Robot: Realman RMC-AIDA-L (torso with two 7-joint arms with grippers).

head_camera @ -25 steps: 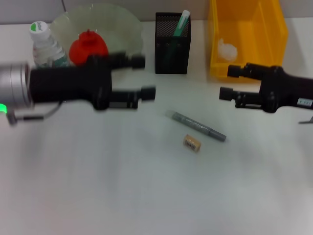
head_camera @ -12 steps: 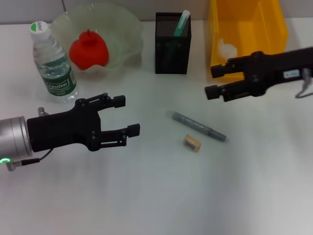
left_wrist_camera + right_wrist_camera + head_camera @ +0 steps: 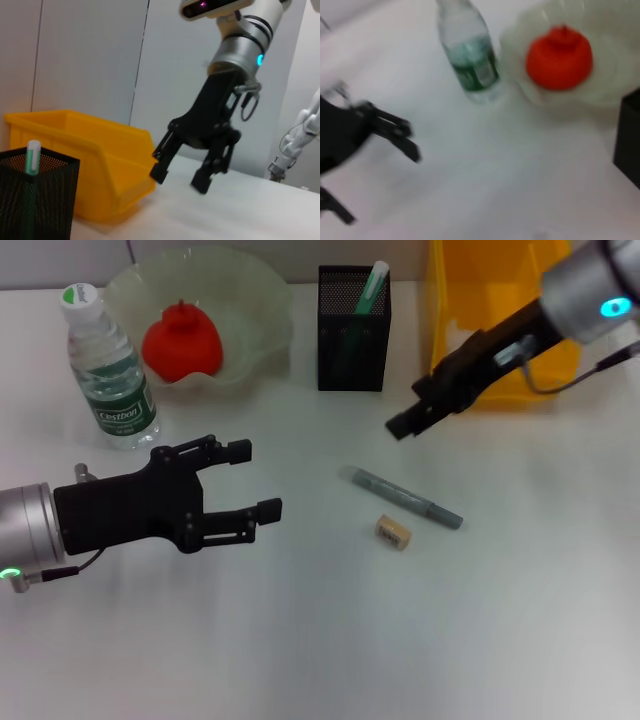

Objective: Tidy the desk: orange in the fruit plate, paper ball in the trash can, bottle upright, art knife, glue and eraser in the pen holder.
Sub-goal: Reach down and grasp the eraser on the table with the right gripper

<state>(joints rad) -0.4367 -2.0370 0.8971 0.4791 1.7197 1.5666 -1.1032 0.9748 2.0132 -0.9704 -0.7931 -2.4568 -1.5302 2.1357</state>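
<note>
Glue (image 3: 400,497) lies on the table (image 3: 320,640), long axis diagonal, eraser (image 3: 393,532) just beside; we judge the right end effector (image 3: 402,420), fingers apart, nearer than the open left end effector (image 3: 254,481).

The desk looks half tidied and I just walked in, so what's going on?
Both arms are empty-handed. The right gripper, jaws open, hangs above the glue and eraser, both loose on the table. The left gripper hovers open nearby. The orange sits in the fruit plate, the bottle stands upright, and the art knife is in the pen holder.
</note>
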